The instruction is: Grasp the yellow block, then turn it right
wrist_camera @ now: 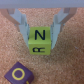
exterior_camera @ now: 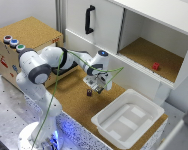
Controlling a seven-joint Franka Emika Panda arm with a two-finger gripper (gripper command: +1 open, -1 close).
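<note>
While it sits between the two grey fingers (wrist_camera: 22, 26) of the tool (wrist_camera: 40, 31), the yellow block (wrist_camera: 39, 40) shows a black "N" on one face and an "R" on the adjoining face, and both fingers press against its sides, so the tool is closed on it. Whether the cube rests on the cork surface or is lifted slightly off it cannot be told from the wrist view. Near it on the cork lies a dark purple cube (wrist_camera: 18, 74) with a yellow "O" on top, apart from the block and the fingers. In the exterior view the yellow block itself is hidden under the tool (exterior_camera: 96, 86), which points down over the cork-covered tabletop (exterior_camera: 69, 97), with the purple cube (exterior_camera: 89, 92) just beside it. A green cable (exterior_camera: 89, 67) loops along the white arm (exterior_camera: 41, 70). Toward the exterior view's right stands a white bin (exterior_camera: 126, 120) on the tabletop, and above it an open cabinet compartment (exterior_camera: 149, 55) holds a small red cube (exterior_camera: 156, 66). At the exterior view's left a cork-topped box (exterior_camera: 29, 32) carries three coloured buttons (exterior_camera: 13, 43).
</note>
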